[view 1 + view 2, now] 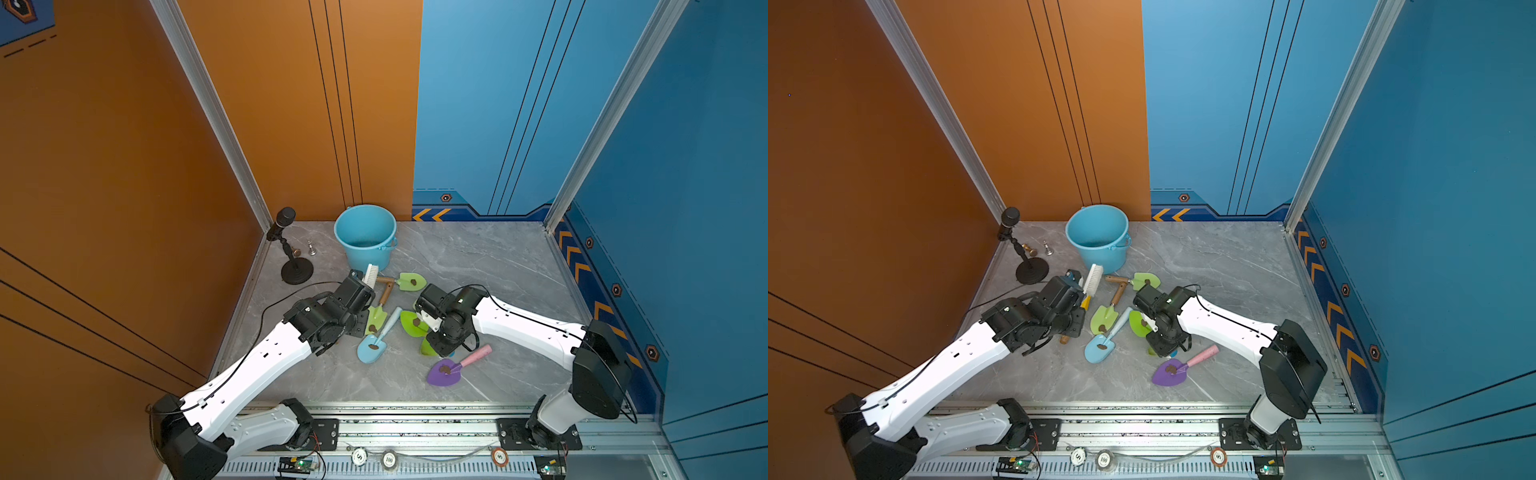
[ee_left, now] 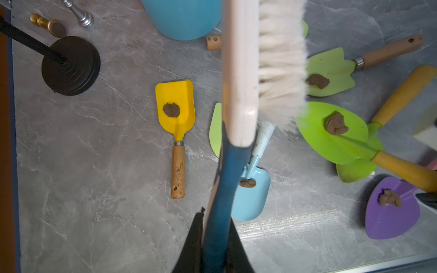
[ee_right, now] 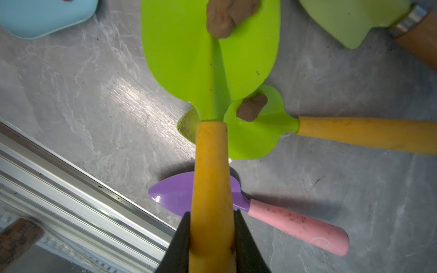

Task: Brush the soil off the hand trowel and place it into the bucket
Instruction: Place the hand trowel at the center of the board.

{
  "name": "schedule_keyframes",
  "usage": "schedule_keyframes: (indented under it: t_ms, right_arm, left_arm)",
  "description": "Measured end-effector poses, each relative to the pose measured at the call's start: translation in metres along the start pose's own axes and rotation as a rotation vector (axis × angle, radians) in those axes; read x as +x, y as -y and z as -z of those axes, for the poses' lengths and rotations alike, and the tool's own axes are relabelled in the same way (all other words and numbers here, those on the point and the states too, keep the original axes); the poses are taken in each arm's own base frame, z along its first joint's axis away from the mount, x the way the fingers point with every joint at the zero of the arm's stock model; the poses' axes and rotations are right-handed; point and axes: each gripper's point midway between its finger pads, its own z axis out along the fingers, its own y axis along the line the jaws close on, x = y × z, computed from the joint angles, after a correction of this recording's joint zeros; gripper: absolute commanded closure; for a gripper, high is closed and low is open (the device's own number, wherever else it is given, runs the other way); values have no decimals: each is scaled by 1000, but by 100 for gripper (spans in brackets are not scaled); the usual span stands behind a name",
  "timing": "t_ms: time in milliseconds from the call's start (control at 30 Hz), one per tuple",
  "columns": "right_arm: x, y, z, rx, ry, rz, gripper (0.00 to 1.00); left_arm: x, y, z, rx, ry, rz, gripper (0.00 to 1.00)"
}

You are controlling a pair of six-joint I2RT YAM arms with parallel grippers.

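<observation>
The surface [image 1: 478, 257] is grey marbled stone, shut in by an orange wall [image 1: 124, 166] on my left and part of the back, and a blue wall [image 1: 685, 166] on my right and the rest of the back. A metal rail [image 1: 415, 428] runs along the front edge. The bucket [image 1: 365, 232] stands upright at the back, close to where orange meets blue, and a microphone stand [image 1: 296, 270] sits in the back left corner. My right hand [image 3: 212, 219] is pinching the yellow handle of the green trowel [image 3: 210, 59]. Its blade juts out past my fingertips and carries a lump of soil [image 3: 227, 16] on the middle rib. That blade overlaps a second trowel [image 3: 255, 132] lying on the surface, and the handle crosses over a purple trowel [image 3: 175, 193]. My left hand [image 2: 217, 227] is clamped on the blue handle of the brush [image 2: 240, 71], bristles turned toward my right side. In both top views the brush is just in front of the bucket and apart from the held blade. The bucket is well beyond my right hand. A blue trowel [image 1: 371, 348] lies between my two arms.
</observation>
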Motion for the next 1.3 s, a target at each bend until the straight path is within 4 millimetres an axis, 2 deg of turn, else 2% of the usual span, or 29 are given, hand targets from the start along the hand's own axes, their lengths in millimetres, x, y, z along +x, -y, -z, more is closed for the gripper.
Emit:
schedule_keyframes:
  t_ms: [167, 267, 367, 567, 767, 867, 967, 1033, 1133, 1300]
  right_arm:
    - [-8, -3, -6, -13, 40, -9, 98]
    - [3, 4, -8, 10, 60, -29, 98]
    - [17, 19, -1, 56, 96, -66, 99]
    - [49, 66, 19, 172, 201, -237, 96]
    - [85, 141, 33, 257, 260, -584, 95]
    - [89, 159, 37, 286, 269, -651, 95]
    - [85, 173, 31, 302, 249, -691, 95]
    - [80, 179, 20, 310, 219, -696, 96]
    - [71, 183, -1, 308, 181, -688, 96]
    - [57, 188, -22, 295, 170, -690, 95]
  left_arm:
    - [7, 0, 9, 37, 46, 8, 100]
    - [17, -4, 15, 52, 65, 10, 100]
    - [24, 0, 22, 83, 89, -7, 100]
    - [33, 19, 35, 137, 127, -79, 100]
    - [43, 44, 36, 176, 118, -149, 100]
    - [48, 61, 38, 203, 125, -186, 100]
    - [50, 77, 41, 226, 140, -221, 100]
    - [51, 84, 40, 226, 149, -239, 100]
    - [54, 92, 42, 227, 163, -259, 100]
    - [57, 100, 51, 254, 199, -250, 100]
